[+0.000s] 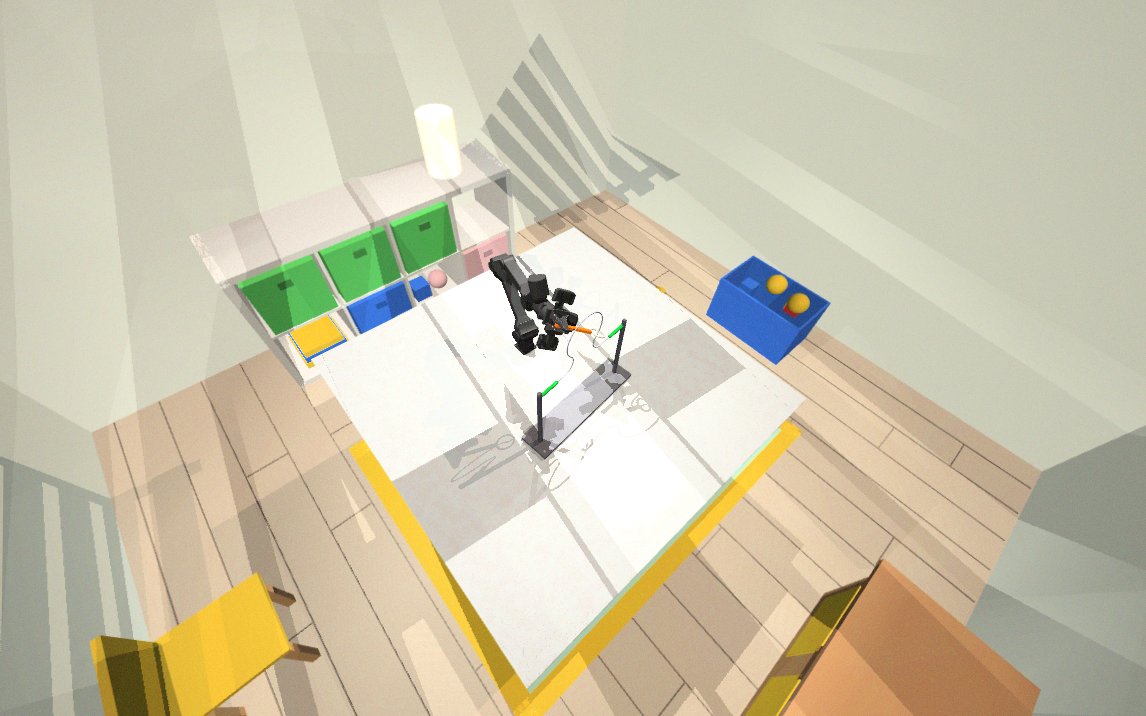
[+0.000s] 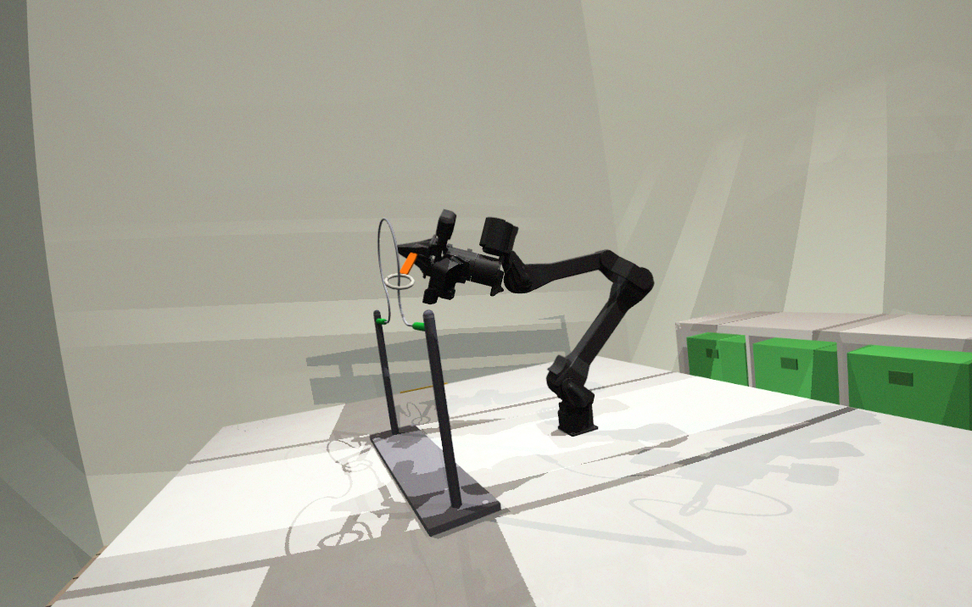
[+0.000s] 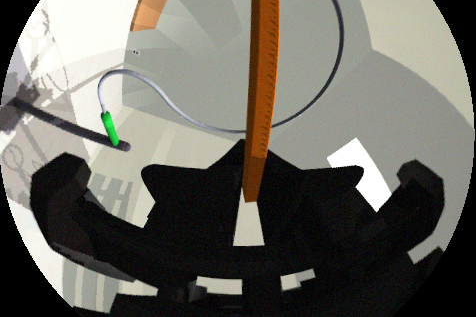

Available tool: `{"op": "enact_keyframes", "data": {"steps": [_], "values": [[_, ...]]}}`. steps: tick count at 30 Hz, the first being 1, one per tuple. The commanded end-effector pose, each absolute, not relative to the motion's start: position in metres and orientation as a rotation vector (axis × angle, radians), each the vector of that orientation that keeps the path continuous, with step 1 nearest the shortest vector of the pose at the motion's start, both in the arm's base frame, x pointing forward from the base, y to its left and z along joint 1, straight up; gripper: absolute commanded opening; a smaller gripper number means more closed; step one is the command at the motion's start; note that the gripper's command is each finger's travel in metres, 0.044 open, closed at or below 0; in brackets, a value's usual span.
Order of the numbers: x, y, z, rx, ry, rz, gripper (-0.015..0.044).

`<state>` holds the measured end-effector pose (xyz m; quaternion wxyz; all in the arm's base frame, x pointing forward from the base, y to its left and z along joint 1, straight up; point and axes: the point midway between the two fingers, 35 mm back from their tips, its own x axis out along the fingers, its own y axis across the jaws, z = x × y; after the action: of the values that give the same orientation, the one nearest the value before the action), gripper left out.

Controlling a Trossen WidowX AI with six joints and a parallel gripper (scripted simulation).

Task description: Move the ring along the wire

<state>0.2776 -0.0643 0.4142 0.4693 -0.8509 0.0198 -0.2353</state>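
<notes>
Ring (image 2: 399, 281) around grey wire (image 2: 382, 241), ahead of pincer (image 3: 251, 199) clamped on orange handle (image 3: 262, 76).

The fingers clamp the orange handle (image 3: 261, 80), grey wire (image 3: 173, 100) curving behind.
</notes>
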Motion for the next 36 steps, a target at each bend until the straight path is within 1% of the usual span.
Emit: {"op": "enact_keyframes", "data": {"steps": [1, 20, 36], "values": [[0.278, -0.066, 0.411, -2.097, 0.046, -0.577, -0.015], [0.281, -0.086, 0.375, -1.899, 0.114, -0.525, -0.015], [0.283, -0.096, 0.32, -1.548, 0.22, -0.428, -0.015]]}}
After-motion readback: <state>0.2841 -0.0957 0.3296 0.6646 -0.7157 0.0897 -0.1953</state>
